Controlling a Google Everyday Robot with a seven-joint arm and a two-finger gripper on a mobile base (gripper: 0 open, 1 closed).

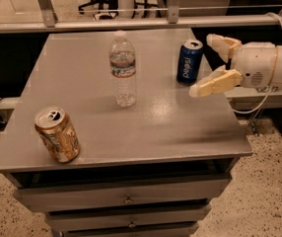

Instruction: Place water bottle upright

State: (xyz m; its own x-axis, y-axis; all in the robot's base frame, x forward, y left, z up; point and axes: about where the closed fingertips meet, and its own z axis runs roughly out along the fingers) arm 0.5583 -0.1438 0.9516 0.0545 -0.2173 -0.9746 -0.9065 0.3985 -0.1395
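The water bottle stands upright near the middle of the grey table; it is clear and ribbed, with a white cap and a label band. My gripper is at the table's right edge, well to the right of the bottle and just right of the blue Pepsi can. Its cream fingers are spread wide apart and hold nothing.
A gold can stands at the table's front left. The table has drawers below its front edge. A metal rail runs along the back. A cable hangs at the right near my arm.
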